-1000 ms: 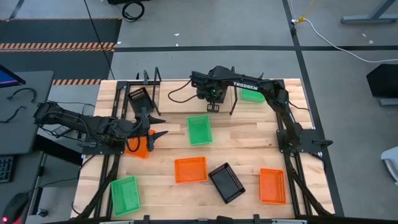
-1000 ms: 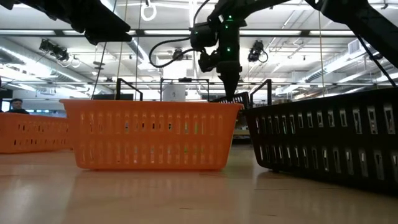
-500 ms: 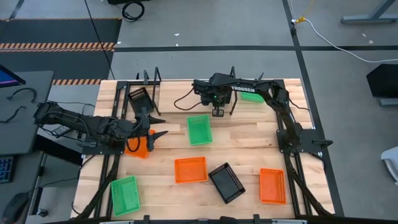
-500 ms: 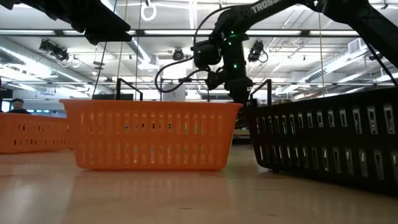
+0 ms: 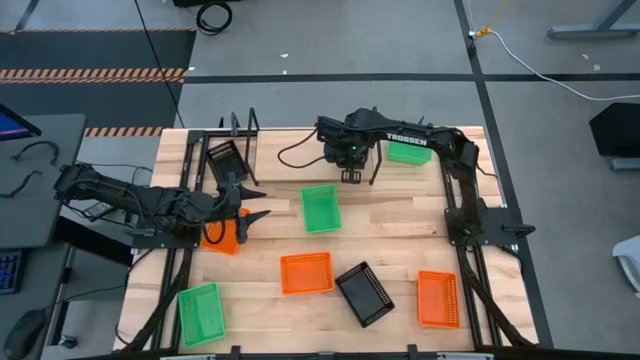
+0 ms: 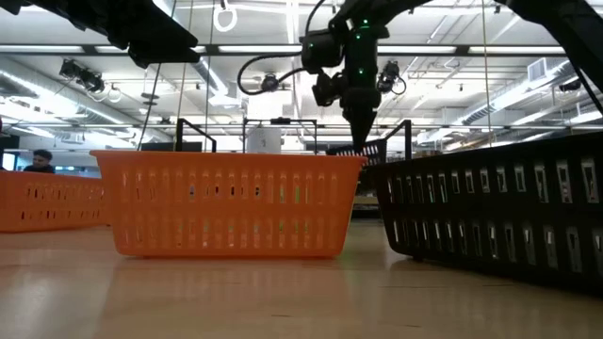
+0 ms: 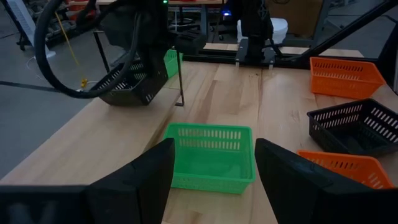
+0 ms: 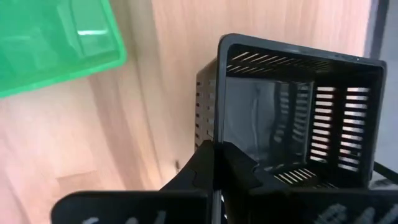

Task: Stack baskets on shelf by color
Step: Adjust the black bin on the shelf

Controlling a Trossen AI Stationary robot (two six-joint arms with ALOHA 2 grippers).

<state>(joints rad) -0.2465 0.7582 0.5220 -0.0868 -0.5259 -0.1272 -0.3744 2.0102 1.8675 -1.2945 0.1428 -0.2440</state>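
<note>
My right gripper [image 5: 351, 170] is near the table's far edge, by a thin black upright of the shelf [image 5: 375, 160], and is shut on a black basket [image 7: 134, 81]. A green basket [image 5: 408, 152] sits on the shelf's right part and another black basket [image 5: 222, 158] on its left part. My left gripper [image 5: 253, 205] hovers open at the table's left above an orange basket [image 5: 218, 237]. In the left wrist view its fingers stand wide apart, and a green basket [image 7: 211, 155] lies on the table farther off. My right gripper pinches one wall of the black basket at its rim [image 8: 216, 134], one finger on the outer side and one on the inner side. The fingers point down from above. The basket hangs below them, tilted and lifted clear of the table.
On the table lie a green basket [image 5: 320, 208] in the middle, an orange basket [image 5: 305, 272], a black basket [image 5: 364, 293], an orange basket [image 5: 437, 298] near the right front and a green basket [image 5: 200, 312] near the left front. Black shelf frames [image 5: 240, 130] stand at the far edge.
My right gripper, still shut on the black basket, has shifted a little toward the table's right along the far edge. It has kept pointing nearly straight down. The left arm has kept still.
</note>
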